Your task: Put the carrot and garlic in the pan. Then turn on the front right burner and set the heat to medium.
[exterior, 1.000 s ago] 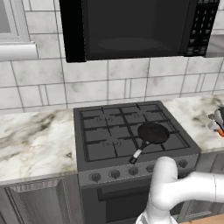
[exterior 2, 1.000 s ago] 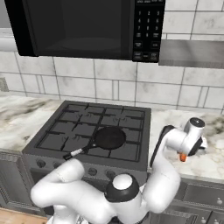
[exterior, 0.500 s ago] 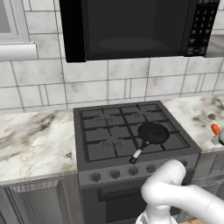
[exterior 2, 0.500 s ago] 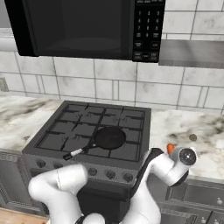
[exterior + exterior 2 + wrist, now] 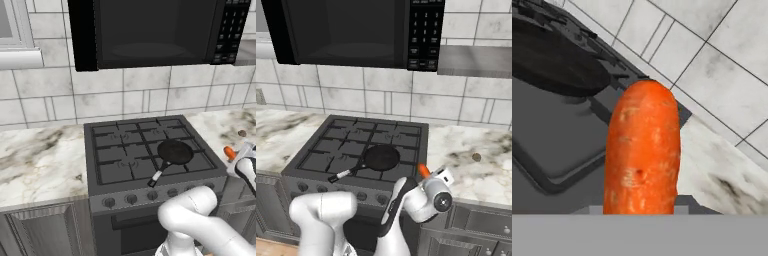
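Note:
The orange carrot (image 5: 643, 150) rises from the bottom of the hand view, pointing past the stove's right edge. My gripper (image 5: 431, 180) is shut on the carrot (image 5: 424, 171) just right of the stove's front right corner, low over the counter edge; the fingertips themselves are hidden. The black pan (image 5: 381, 157) sits on the front right burner (image 5: 199, 161), handle toward the front left, to the gripper's left. The pan (image 5: 557, 62) is empty. A tiny tan garlic bulb (image 5: 476, 157) lies on the marble counter to the right of the stove.
A black microwave (image 5: 155, 32) hangs above the stove. Knobs (image 5: 131, 199) line the stove's front panel. Marble counter (image 5: 40, 160) runs on both sides. My white arm (image 5: 195, 220) crosses in front of the stove.
The hand has risen and swung left from over the right counter toward the stove's front right corner, carrying the carrot with it. Pan and garlic have stayed put.

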Robot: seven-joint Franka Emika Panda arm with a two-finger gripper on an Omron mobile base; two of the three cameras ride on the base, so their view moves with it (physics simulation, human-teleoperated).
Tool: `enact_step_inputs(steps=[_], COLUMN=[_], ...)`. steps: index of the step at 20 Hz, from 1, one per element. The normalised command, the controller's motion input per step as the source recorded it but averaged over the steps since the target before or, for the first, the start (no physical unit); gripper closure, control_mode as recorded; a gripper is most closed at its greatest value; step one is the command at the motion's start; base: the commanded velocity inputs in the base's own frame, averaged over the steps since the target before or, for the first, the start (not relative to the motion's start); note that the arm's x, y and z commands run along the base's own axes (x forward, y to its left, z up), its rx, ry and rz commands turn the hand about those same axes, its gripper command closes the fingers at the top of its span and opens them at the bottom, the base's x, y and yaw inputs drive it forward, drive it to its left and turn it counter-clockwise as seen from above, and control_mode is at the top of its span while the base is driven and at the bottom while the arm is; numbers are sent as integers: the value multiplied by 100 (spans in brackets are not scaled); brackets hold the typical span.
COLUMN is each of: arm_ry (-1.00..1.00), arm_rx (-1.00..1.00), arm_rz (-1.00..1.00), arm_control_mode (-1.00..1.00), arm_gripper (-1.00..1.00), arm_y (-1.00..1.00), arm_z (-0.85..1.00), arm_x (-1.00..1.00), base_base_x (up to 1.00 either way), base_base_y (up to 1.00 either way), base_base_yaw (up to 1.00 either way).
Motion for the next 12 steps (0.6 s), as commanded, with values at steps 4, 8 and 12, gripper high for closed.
enact_step_inputs(steps=[4,8,12], arm_ry=[0,0,6], arm_rx=[-10,-14,-11], arm_rz=[27,23,14], arm_control_mode=[-100,-100,-100], arm_gripper=[100,100,100], arm_y=[39,47,37], arm_z=[46,42,33], arm_x=[0,0,0], base_base_x=[0,0,0], base_base_y=[0,0,0], base_base_yaw=[0,0,0])
